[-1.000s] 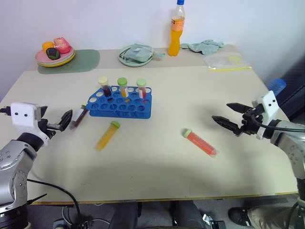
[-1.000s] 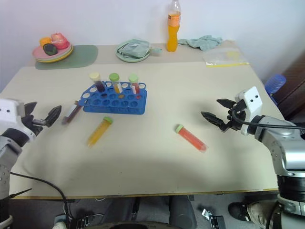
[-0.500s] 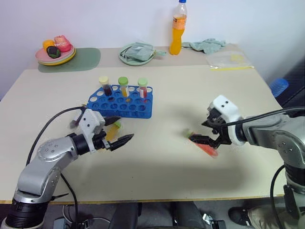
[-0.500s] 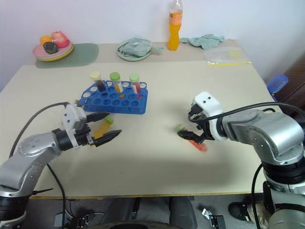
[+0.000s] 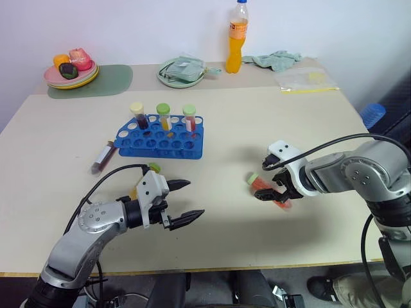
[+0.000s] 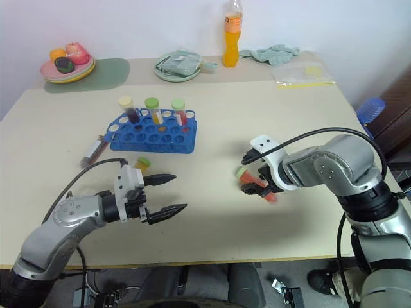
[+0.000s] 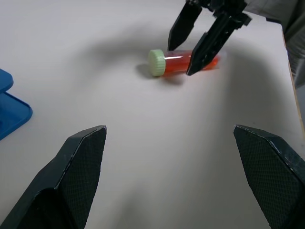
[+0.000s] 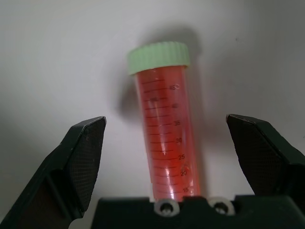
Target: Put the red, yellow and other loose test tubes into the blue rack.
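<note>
Three capped tubes are seen standing upright in the back row of the blue rack (image 5: 162, 136), at the upper left of centre in the left eye view; the remaining holes are empty. Three loose test tubes are judged to be left. The red-orange tube (image 5: 268, 192) lies flat on the table (image 5: 257, 122) at right of centre, its green cap pointing left. The right gripper (image 5: 275, 190) is lowered over it with its jaws spread, one finger on each side of the tube, not clenched on it, as is shown in the right wrist view. The yellow-orange tube (image 5: 142, 181) lies just below the rack, partly hidden behind the left arm. The dark red tube (image 5: 103, 158) lies left of the rack, close to its corner. The left gripper (image 5: 184, 201) is held wide open and empty at lower left of centre, pointing toward the red-orange tube.

Bare table is left between the two grippers and between the red-orange tube and the rack. The near table edge runs along the bottom of the frame, not far below the left gripper. A drink bottle (image 5: 238, 38), plates and cloths are set well apart at the far edge.
</note>
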Motion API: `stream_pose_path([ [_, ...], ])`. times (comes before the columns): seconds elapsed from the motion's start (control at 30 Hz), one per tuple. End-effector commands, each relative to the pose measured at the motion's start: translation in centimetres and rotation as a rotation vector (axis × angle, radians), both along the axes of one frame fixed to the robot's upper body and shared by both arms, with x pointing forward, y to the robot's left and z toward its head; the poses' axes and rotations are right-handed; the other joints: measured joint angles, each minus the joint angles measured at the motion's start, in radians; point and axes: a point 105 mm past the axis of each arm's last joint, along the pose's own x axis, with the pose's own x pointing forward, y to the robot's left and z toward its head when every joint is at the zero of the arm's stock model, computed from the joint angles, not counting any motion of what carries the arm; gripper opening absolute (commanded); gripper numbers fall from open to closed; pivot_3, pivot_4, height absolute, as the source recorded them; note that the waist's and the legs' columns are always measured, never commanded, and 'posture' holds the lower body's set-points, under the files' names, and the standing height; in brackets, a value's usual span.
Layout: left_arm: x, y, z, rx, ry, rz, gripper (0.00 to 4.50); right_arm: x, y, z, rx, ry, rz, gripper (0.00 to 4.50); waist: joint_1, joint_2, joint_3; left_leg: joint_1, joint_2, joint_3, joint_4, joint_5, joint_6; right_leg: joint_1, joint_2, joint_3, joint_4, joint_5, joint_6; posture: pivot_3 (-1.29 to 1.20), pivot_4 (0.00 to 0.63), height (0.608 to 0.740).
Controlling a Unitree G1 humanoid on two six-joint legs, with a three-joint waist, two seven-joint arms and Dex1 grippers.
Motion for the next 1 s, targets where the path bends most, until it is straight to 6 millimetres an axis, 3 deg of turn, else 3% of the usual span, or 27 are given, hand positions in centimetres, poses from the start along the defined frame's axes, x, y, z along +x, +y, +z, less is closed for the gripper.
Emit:
stream_pose_path([
  [0.03,-0.7,-0.4,0.3,0.000,-0.035,-0.025,4.50,0.0,0.7,0.9,0.007,-0.013,0.028,3.20,-0.002,0.000,0.000,0.000,0.000,0.000,0.000,0.000,0.000,0.000,0.000,0.000,0.000,0.000,0.000,0.00,0.150,0.740],
  [0.17,-0.7,-0.6,0.1,-0.006,-0.028,-0.027,4.50,0.0,1.3,1.5,0.008,-0.031,0.049,1.08,0.000,0.000,0.000,0.000,0.000,0.000,0.000,0.000,0.000,0.000,0.000,0.000,0.000,0.000,0.000,0.00,0.150,0.740],
  [0.2,-0.7,-0.6,0.0,-0.005,-0.028,-0.028,4.50,0.1,1.3,1.7,-0.001,-0.049,0.050,0.73,0.000,0.000,0.000,0.000,0.000,0.000,0.000,0.000,0.000,0.000,0.000,0.000,0.000,0.000,0.000,0.00,0.150,0.740],
  [0.3,-0.4,-0.7,0.0,-0.005,-0.027,-0.027,4.50,0.3,1.6,2.3,0.035,-0.085,0.038,0.73,0.000,0.000,0.000,0.000,0.000,0.000,0.000,0.000,0.000,0.000,0.000,0.000,0.000,0.000,0.000,0.00,0.150,0.740],
  [0.37,-0.1,-0.2,-0.1,-0.012,-0.023,-0.008,4.50,0.8,2.6,3.7,0.056,-0.215,0.071,0.73,-0.001,0.000,0.000,0.000,0.000,0.000,0.000,0.000,0.000,0.000,0.000,0.000,0.001,0.000,0.000,0.00,0.150,0.740],
  [0.47,1.9,2.2,0.5,-0.088,-0.036,0.164,4.50,0.6,7.0,8.9,0.346,-0.606,0.272,0.73,-0.001,0.000,0.000,0.000,0.000,0.000,0.000,0.000,0.000,-0.001,0.001,0.000,0.001,0.000,0.000,0.00,0.150,0.740],
  [0.57,4.2,5.4,1.0,-0.161,-0.067,0.368,4.50,-0.2,9.5,11.0,0.595,-0.785,0.344,0.73,-0.006,0.000,0.000,0.000,0.001,0.000,0.000,0.000,0.000,-0.001,0.002,0.000,0.002,0.000,0.001,0.00,0.150,0.740],
  [0.8,7.5,12.3,1.2,-0.137,-0.190,0.696,4.50,3.0,15.8,10.7,0.752,-1.039,0.348,0.73,-0.009,-0.001,0.000,0.004,0.001,0.000,0.000,0.001,-0.003,-0.001,0.003,0.002,0.006,0.000,0.000,0.00,0.150,0.740],
  [1.0,7.4,14.5,1.5,-0.101,-0.231,0.757,4.50,5.9,19.6,8.9,0.798,-1.077,0.301,0.73,-0.021,-0.001,-0.001,0.005,0.001,-0.001,0.000,0.005,-0.009,-0.002,0.003,0.003,0.009,0.000,0.000,0.00,0.150,0.740],
])
